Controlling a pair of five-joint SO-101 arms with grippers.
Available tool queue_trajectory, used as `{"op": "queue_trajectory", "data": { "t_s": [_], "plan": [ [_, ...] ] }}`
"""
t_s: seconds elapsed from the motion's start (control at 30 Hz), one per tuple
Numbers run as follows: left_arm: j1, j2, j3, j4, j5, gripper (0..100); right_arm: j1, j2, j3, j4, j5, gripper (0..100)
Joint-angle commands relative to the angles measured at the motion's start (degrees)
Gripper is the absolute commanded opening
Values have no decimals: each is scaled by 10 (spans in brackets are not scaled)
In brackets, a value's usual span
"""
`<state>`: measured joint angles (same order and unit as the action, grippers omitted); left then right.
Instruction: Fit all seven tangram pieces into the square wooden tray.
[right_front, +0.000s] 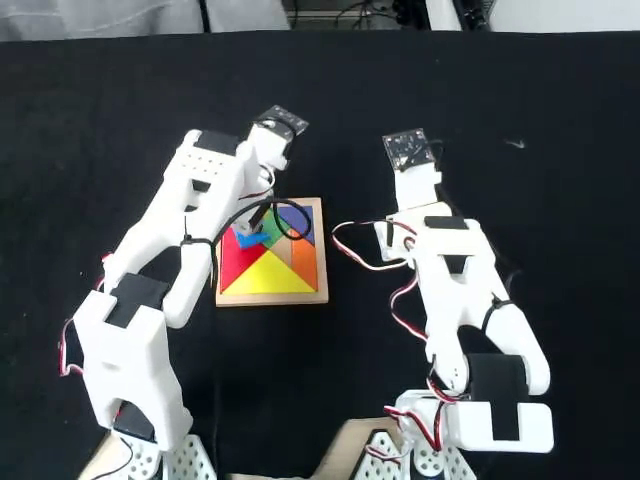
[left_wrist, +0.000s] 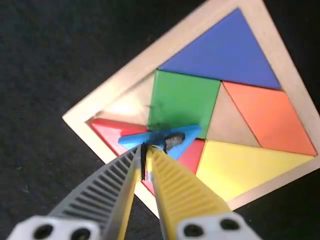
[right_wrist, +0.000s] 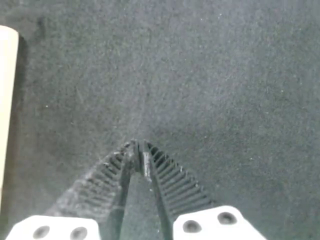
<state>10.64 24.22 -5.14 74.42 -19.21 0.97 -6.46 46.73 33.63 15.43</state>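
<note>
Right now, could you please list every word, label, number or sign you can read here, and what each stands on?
No text can be read anywhere.
The wooden tray, its coloured pieces and the small blue triangle under the left claw are plain.
The black table bears no marks.
The little boards at the wrists are too small to tell.
</note>
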Motion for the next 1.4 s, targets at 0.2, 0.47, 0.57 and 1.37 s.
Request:
{"op": "queue_trajectory", "data": {
  "t_s": [0.2, 0.47, 0.57, 1.37],
  "plan": [
    [15, -18, -65, 55, 27, 36, -9, -2, -15, -7, -1, 11],
    [47, -17, -67, 71, 27, 36, -9, -2, -15, -7, -1, 11],
    [44, -9, -51, 46, 26, 36, -9, -2, -15, -7, -1, 11],
    [-5, 47, -68, -11, -6, 36, -9, -2, -15, -7, -1, 11]
  ]
}}
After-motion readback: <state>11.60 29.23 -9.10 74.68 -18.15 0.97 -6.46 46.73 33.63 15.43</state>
